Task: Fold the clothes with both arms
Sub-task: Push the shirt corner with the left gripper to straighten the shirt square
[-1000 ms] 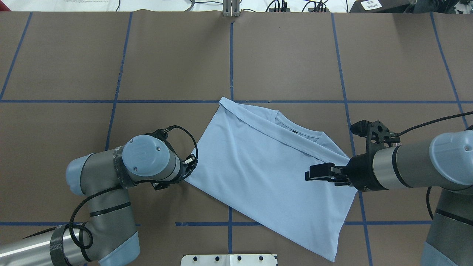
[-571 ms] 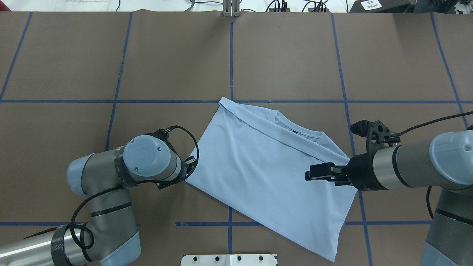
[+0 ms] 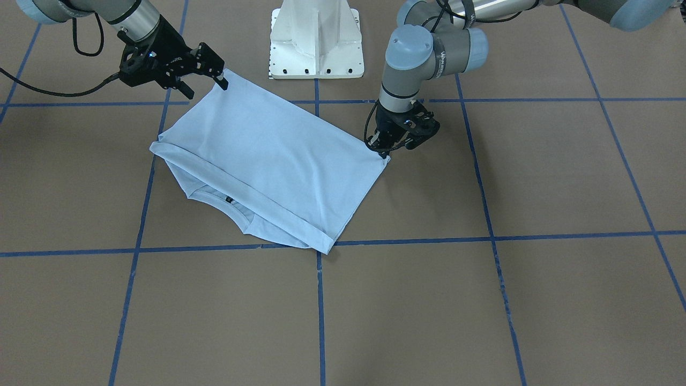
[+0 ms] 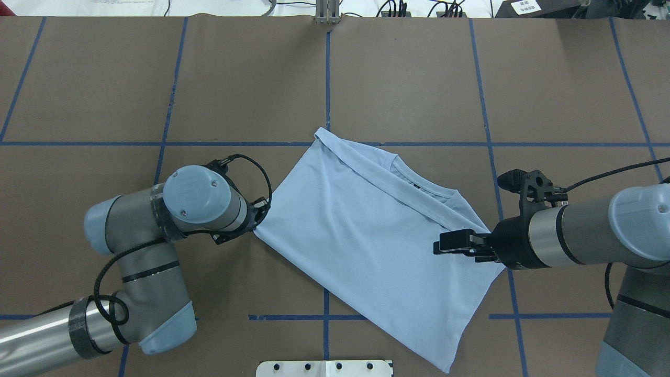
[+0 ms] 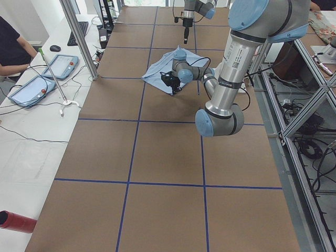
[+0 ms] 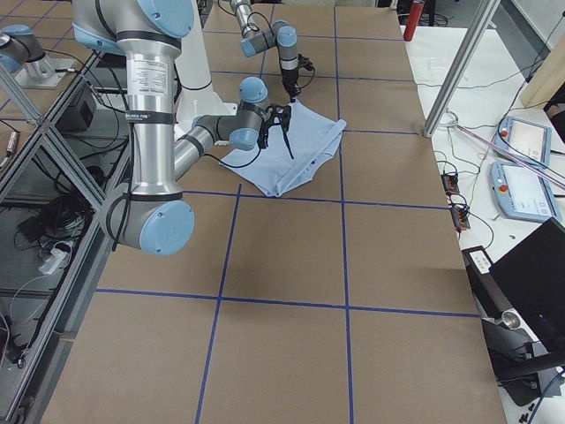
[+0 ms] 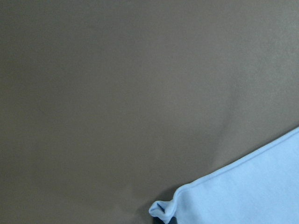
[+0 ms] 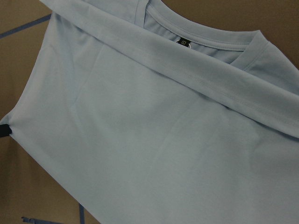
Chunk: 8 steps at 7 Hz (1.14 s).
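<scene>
**Shirt clamped at one corner on taped table**

The light blue T-shirt (image 4: pixel 366 246), folded with its hem laid just below the collar (image 4: pixel 421 184), is pictured lying askew near the middle of the brown table (image 4: pixel 419 78). The corner on the robot's left is clamped in the left gripper (image 3: pixel 383 150), set low against the table. The right gripper (image 4: pixel 437 244) is held over the opposite edge, jaws apart, gripping nothing.

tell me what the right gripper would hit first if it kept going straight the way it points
Most likely the light blue thin-fabric t-shirt: the right gripper hovers over its edge, pointing across it, tilted down, so the shirt's middle comes first, though height is unclear.
</scene>
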Motion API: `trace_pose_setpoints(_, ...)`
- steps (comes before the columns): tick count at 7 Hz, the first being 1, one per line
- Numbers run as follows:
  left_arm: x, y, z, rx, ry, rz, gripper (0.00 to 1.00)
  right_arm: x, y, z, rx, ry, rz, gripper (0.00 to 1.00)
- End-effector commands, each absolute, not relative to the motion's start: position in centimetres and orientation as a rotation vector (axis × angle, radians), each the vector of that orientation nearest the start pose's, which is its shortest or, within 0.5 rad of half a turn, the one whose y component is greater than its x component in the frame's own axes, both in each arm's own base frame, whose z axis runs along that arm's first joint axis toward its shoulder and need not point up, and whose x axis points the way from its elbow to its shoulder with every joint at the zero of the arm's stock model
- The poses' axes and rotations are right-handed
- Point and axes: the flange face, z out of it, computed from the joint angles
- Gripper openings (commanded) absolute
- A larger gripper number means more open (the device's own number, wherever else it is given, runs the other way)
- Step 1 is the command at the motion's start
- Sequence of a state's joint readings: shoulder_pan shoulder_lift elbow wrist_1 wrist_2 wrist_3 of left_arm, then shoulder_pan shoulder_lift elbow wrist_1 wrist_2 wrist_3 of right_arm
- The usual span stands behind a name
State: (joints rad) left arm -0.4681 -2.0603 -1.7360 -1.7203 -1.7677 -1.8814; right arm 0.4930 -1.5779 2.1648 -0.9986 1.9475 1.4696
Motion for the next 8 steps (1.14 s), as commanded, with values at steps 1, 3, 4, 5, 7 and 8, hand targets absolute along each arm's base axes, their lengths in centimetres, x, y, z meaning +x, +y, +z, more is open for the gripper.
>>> trace_pose_setpoints(1, 50.1, -45.6, 30.7, -0.008, 0.798, -0.662, 0.0, -34.8, -29.9, 31.6, 0.02, -1.191, 0.13, 1.0)
trace_pose_setpoints(3, 50.4, -53.7, 28.6, 0.076, 0.775, -0.638, 0.0, -34.4, -30.4, 31.6, 0.029, -1.191, 0.143, 1.0)
trace_pose_setpoints(4, 50.1, -57.0, 28.1, 0.122, 0.806, -0.62, 0.0, -34.3, -30.6, 31.6, 0.031, -1.189, 0.148, 1.0)
trace_pose_setpoints(5, 50.8, -60.1, 28.9, 0.162, 0.853, -0.61, 0.0, -34.2, -30.7, 31.7, 0.031, -1.188, 0.15, 1.0)
trace_pose_setpoints(7, 53.6, -64.9, 27.6, 0.266, 0.918, -0.558, 0.0, -34.2, -30.9, 32.0, 0.032, -1.182, 0.155, 1.0)
trace_pose_setpoints(8, 54.3, -66.2, 27.1, 0.335, 0.934, -0.546, 0.0, -34.3, -31.0, 32.1, 0.032, -1.181, 0.157, 1.0)
